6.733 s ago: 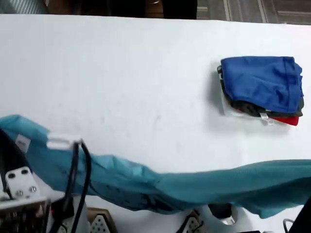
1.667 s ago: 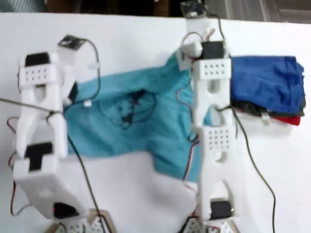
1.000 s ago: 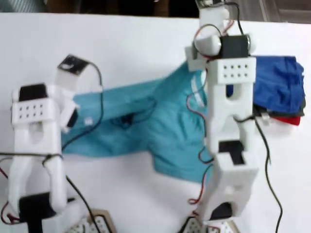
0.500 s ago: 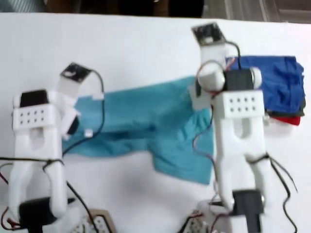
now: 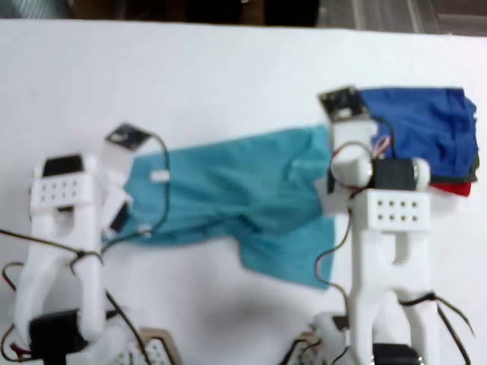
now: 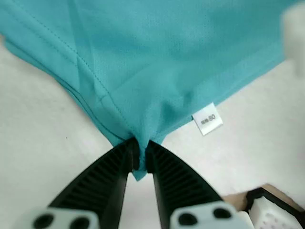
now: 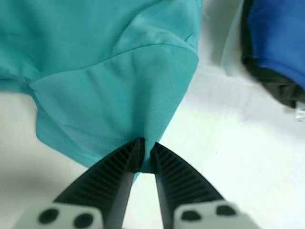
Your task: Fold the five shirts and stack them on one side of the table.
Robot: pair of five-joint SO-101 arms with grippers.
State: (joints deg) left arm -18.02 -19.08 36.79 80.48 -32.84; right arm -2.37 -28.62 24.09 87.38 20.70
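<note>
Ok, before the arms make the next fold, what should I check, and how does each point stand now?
1. Left gripper shut on teal shirt: ok.
2. Right gripper shut on the same shirt: ok.
3. Shirt lies flat: not ok, creases run across the middle.
4. Shirt apart from the folded stack: ok, bare table between them.
5. Four shirts in the stack: cannot tell.

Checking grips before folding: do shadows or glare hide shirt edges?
High view: faint shadows on the table, teal shirt evenly lit. Left wrist view: no glare where the left end effector pinches it. Right wrist view: likewise at the right end effector.
</note>
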